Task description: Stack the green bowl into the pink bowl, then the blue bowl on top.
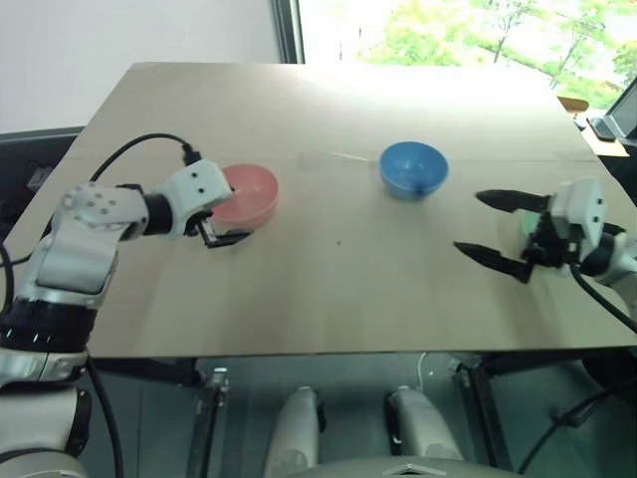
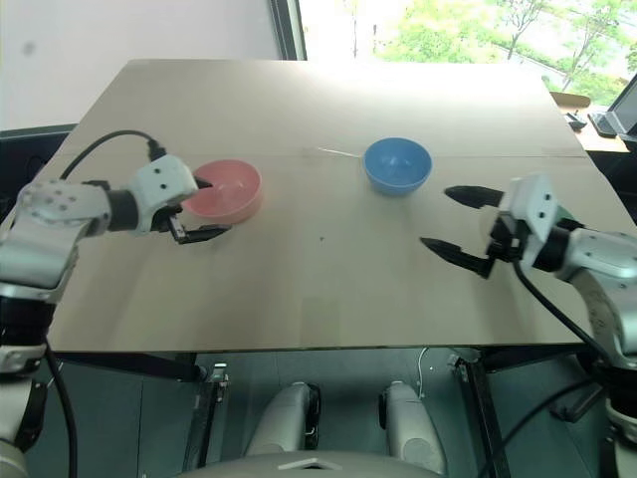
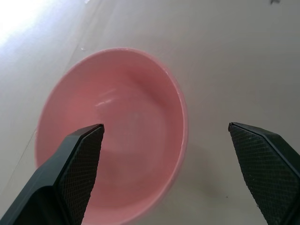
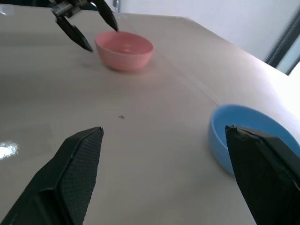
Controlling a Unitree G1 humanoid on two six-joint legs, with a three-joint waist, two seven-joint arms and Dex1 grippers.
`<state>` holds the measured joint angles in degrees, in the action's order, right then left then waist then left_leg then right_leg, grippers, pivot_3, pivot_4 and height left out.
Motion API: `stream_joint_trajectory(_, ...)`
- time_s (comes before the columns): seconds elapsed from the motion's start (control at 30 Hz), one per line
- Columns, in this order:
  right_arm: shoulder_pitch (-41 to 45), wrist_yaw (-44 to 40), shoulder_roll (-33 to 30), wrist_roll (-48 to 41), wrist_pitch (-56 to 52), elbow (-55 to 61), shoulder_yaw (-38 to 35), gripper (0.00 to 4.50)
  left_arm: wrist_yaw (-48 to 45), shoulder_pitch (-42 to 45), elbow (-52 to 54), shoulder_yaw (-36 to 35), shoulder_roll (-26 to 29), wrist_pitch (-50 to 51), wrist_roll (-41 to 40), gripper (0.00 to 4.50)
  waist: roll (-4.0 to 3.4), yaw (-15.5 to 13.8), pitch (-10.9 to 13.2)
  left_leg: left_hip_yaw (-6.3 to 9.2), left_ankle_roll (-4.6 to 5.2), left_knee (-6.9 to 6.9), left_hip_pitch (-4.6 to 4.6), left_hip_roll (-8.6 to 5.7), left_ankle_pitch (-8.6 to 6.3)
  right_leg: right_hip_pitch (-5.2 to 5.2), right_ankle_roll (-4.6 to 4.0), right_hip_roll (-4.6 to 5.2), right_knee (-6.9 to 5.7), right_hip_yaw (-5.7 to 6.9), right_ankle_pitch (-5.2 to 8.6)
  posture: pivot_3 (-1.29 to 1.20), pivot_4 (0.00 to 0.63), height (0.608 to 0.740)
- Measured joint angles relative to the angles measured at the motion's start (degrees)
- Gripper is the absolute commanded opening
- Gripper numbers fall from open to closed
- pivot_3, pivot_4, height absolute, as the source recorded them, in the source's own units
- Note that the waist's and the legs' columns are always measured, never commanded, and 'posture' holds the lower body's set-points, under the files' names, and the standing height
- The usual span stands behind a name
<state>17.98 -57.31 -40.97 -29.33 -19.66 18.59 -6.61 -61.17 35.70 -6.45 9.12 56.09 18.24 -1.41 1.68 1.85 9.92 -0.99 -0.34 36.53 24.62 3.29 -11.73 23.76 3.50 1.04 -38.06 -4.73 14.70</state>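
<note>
Tabletop point(image 1: 328, 299): pink bowl point(image 1: 249, 194) at left, left end effector point(image 1: 221, 231) spread wide at its near rim; blue bowl point(image 1: 413, 167) beyond centre; right end effector point(image 1: 495, 231) spread wide, empty, at right.

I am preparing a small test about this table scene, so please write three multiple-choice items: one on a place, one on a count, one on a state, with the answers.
1. Where is the left gripper?
A. at the pink bowl
B. at the blue bowl
C. far from all bowls

2. How many bowls can be seen on the table?
A. one
B. three
C. four

3. How do the right gripper's jaws stand?
A. shut on a bowl
B. shut, holding nothing
C. open, holding nothing

Answers:
1. A: the left wrist view has the pink bowl between its two fingers.
2. B: a pink and a blue bowl are visible in the head views, and a green one partly behind the right gripper.
3. C: its black fingers stand apart, with bare table between them, beside the blue bowl.
</note>
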Motion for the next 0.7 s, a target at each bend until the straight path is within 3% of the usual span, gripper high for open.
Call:
stream_joint_trajectory(0.13, 2.11, -0.06, 1.09, 1.01, 0.02, -1.64, 3.46, 4.36, -2.64, 2.56, -4.43, 4.83, -1.91, -2.28, 3.6, 4.5, 0.0, -0.21, 0.01, 0.1, 0.0, 0.01, 0.13, 0.0, 0.0, 0.05, -0.01, 0.01, 0.01, 0.1, 0.0, 0.0, 0.15, 0.74)
stream_joint_trajectory(0.17, 2.11, -0.08, 1.08, 1.06, 0.03, -1.77, 3.48, 4.5, -3.38, 3.23, -5.38, 5.21, -2.17, -2.71, 4.08, 3.98, 0.0, -0.32, 0.01, 0.1, 0.0, 0.01, 0.13, 0.0, 0.0, 0.06, -0.01, 0.01, -0.01, 0.1, 0.0, 0.0, 0.15, 0.74)
stream_joint_trajectory(0.27, 2.12, -0.03, 1.07, 1.11, 0.04, -1.86, 3.48, 4.5, -4.81, 5.37, -7.27, 5.38, -2.25, -3.97, 4.94, 3.02, 0.0, -0.65, 0.01, 0.13, 0.0, 0.01, 0.1, 0.0, 0.0, 0.05, -0.01, 0.01, -0.03, 0.13, 0.0, 0.0, 0.15, 0.74)
stream_joint_trajectory(0.5, 0.93, 0.34, 0.67, 1.13, 0.23, -1.77, 3.17, 4.5, -6.26, 7.75, -11.98, 6.99, -4.81, -7.16, 7.65, 0.06, 0.0, -1.15, 0.0, 0.14, 0.01, 0.15, 0.11, 0.0, 0.0, 0.01, -0.01, 0.01, -0.09, 0.14, 0.0, 0.0, 0.15, 0.74)
stream_joint_trajectory(0.7, -0.77, 1.42, 0.41, 1.13, 0.22, -0.99, 2.83, 4.5, -7.67, 9.05, -12.88, 7.2, -6.62, -8.2, 8.14, 0.02, 0.0, -1.14, 0.0, 0.19, 0.01, 0.29, 0.12, 0.0, 0.0, 0.0, -0.01, 0.0, -0.24, 0.18, 0.0, 0.0, 0.15, 0.74)
